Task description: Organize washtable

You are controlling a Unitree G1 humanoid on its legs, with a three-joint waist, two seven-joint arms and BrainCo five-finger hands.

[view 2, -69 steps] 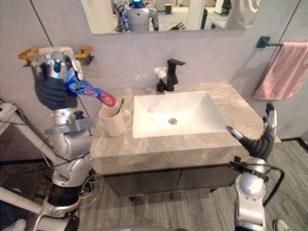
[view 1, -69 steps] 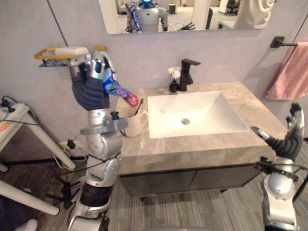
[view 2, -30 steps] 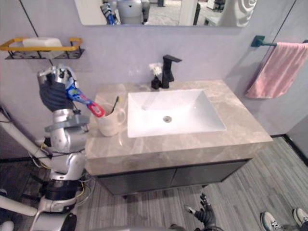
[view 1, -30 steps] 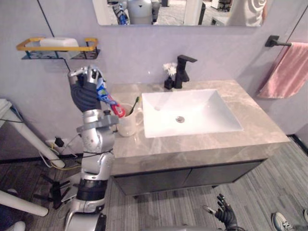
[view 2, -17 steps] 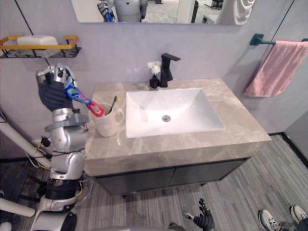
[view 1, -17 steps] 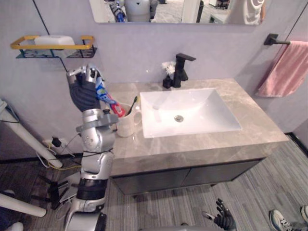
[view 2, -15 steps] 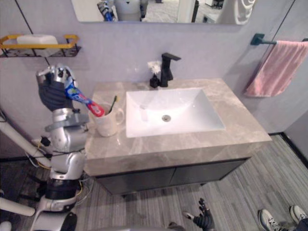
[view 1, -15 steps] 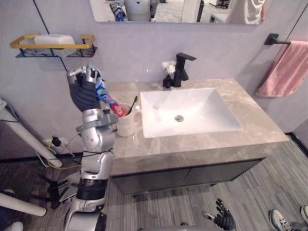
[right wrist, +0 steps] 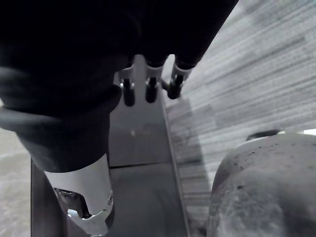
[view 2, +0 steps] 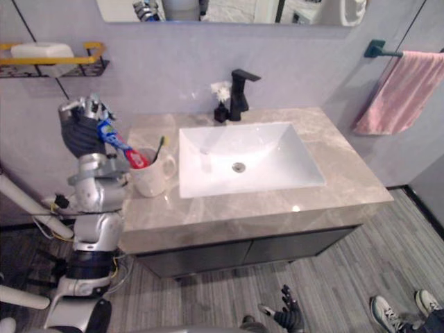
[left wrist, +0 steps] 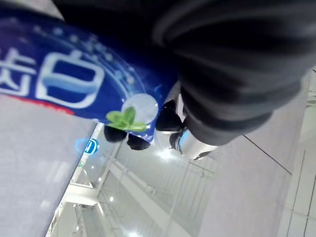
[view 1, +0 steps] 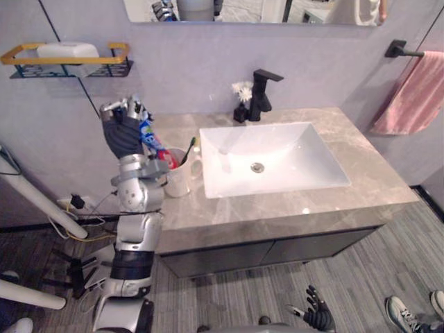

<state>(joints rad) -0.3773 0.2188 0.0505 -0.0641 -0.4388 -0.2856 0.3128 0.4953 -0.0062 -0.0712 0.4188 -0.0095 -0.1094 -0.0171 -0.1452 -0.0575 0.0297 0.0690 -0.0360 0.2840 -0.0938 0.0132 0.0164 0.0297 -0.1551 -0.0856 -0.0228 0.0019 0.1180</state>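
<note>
Grey marble counter (view 1: 277, 208), at its left end: the toothpaste tube (view 1: 150, 141) slants down, red cap at the rim of the white mug (view 1: 178, 179), clenched in the left hand (view 1: 123, 133). Two seconds back it was up at shelf height. A toothbrush (view 1: 189, 149) stands in the mug. The right hand (view 1: 316, 320), fingers loose, hangs at the frame's bottom, dropped from the counter's edge.
</note>
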